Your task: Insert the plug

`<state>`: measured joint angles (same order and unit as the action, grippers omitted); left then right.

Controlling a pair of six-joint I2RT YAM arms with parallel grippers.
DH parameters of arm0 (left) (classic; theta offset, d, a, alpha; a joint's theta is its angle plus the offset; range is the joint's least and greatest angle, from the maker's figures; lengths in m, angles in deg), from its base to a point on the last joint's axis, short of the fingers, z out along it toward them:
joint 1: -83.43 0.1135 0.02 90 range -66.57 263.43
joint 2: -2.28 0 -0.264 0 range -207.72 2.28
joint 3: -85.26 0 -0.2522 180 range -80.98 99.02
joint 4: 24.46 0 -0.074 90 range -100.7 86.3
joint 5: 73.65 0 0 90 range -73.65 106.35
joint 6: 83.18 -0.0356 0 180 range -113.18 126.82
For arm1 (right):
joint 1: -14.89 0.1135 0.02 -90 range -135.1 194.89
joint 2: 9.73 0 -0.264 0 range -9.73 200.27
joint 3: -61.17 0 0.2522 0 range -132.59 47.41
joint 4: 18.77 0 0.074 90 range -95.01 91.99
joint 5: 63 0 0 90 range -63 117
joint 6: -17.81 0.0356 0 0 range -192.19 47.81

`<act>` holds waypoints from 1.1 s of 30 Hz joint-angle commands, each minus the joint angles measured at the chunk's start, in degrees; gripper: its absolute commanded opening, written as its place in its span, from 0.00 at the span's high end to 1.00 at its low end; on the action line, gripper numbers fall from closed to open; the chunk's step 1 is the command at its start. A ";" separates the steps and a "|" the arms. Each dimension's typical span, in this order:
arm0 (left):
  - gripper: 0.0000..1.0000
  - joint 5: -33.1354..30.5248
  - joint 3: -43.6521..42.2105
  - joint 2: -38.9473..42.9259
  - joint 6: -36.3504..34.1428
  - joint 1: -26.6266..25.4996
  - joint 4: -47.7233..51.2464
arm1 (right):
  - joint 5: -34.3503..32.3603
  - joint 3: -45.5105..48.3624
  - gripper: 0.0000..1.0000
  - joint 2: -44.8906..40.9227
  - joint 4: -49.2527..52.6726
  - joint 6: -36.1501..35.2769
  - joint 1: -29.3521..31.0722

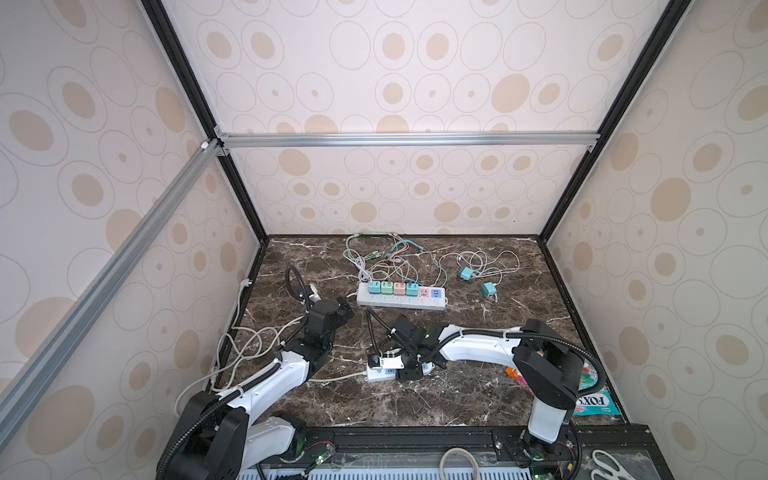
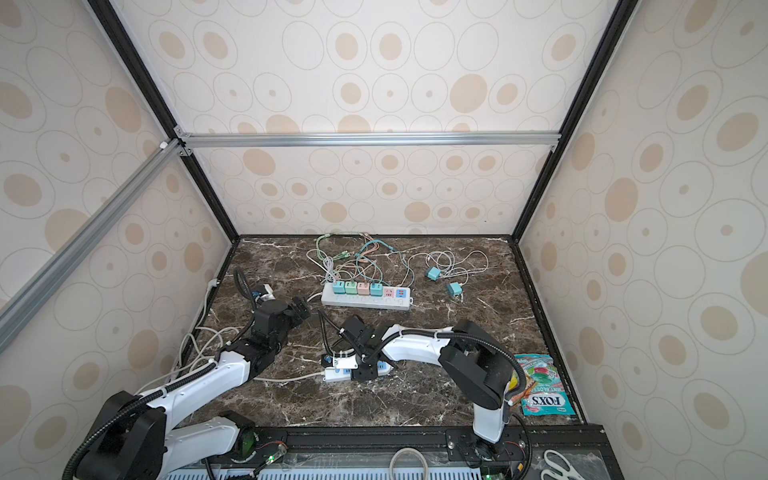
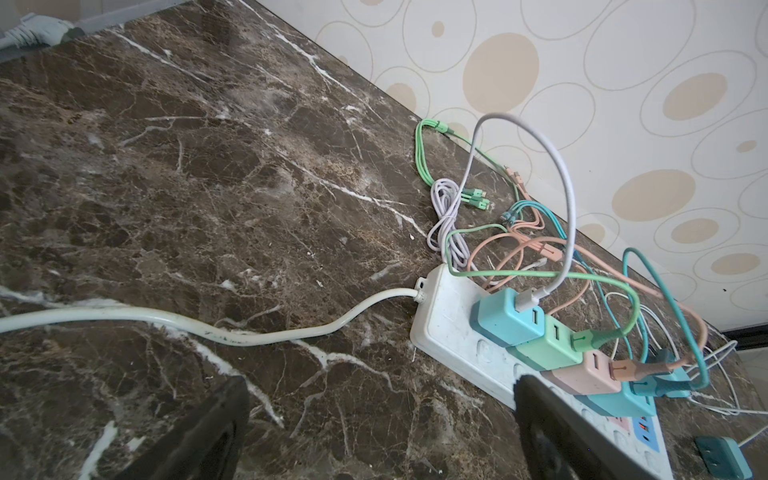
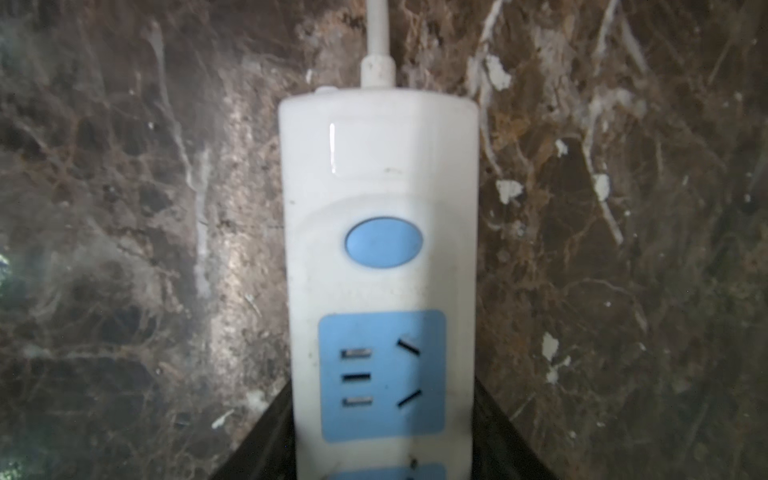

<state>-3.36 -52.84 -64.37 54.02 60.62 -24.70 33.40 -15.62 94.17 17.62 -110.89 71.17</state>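
Note:
A small white power strip (image 4: 378, 166) with blue sockets and a blue button lies on the marble table near the front middle. My right gripper (image 4: 382, 432) is shut on it, one black finger pressed against each long side; in a top view it sits low over the strip (image 1: 409, 370). My left gripper (image 3: 380, 386) is open and empty just above the marble, beside the cord end of a long white power strip (image 1: 399, 303) that carries several coloured chargers. A white plug (image 1: 245, 283) lies at the table's left edge. Two teal charger plugs (image 1: 466, 273) lie loose at the back right.
A tangle of coloured charging cables (image 1: 386, 257) lies behind the long strip. Loose white cords (image 1: 249, 345) pile up at the left beside my left arm. A candy bag (image 2: 544, 390) lies at the front right, and scissors (image 2: 561, 463) rest on the front ledge.

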 commanded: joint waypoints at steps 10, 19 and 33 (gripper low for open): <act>0.02 -1.39 2.88 -0.48 -3.09 0.40 1.19 | -1.79 4.78 0.47 -4.79 1.29 -3.67 -8.89; 0.02 -0.07 3.67 -1.88 -1.61 0.38 1.71 | -0.94 6.66 0.44 -5.42 2.88 -8.35 -15.42; 0.02 2.28 4.54 -3.07 -1.50 0.35 1.96 | 2.76 4.16 0.40 -4.02 7.25 -10.26 -17.33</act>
<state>-1.37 -50.61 -66.91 51.96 60.62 -23.41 34.95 -10.46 89.49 20.90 -121.10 53.99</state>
